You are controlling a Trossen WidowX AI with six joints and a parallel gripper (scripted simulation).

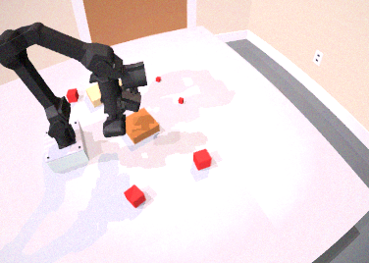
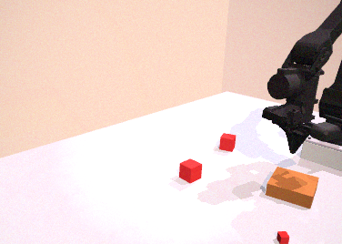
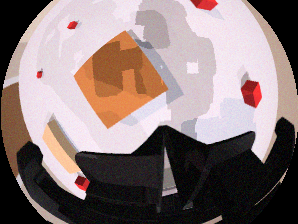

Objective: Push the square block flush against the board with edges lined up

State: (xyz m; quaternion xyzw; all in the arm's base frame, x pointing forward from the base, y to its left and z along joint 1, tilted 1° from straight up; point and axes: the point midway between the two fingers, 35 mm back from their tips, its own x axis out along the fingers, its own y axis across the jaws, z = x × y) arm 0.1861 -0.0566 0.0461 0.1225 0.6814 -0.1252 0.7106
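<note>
The orange square block (image 1: 142, 127) (image 2: 292, 188) (image 3: 117, 75) lies flat on the table, with shadows across its top. The pale yellow board (image 1: 94, 95) (image 3: 59, 147) lies apart from it, on the far side of the arm in the top view; the arm hides part of it there. It does not show in the exterior view. My gripper (image 1: 114, 130) (image 2: 293, 150) (image 3: 162, 129) is shut and empty. Its tips point down beside the block, on the side of the arm's base, and a gap shows between tips and block in the wrist view.
Red cubes (image 1: 202, 159) (image 2: 190, 170) (image 3: 251, 93) of different sizes are scattered around the block. One red cube (image 1: 73, 95) (image 3: 82, 183) stands close to the board. The arm's pale base (image 1: 71, 160) (image 2: 320, 157) stands behind the gripper.
</note>
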